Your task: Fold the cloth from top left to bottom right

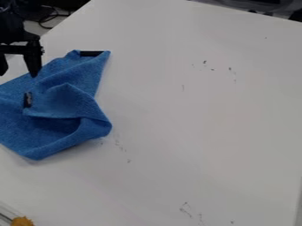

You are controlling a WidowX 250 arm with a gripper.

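Note:
The black gripper (18, 73) is at the upper left, its two fingers spread apart with nothing between them. It hangs over the upper left part of the blue cloth (50, 136); whether its tips touch the fabric I cannot tell. The cloth lies rumpled on the left side of the table, its left end cut off by the view's edge. One flap is folded over its middle, with a small dark tag (28, 99) at the flap's left corner. A black strip (91, 53) shows at the cloth's top corner.
The white table (200, 119) extends right of the cloth and carries a few small dark marks. At the bottom left corner is an orange-yellow object (22, 221) beside a clear edge. Dark cables lie beyond the table's upper left edge.

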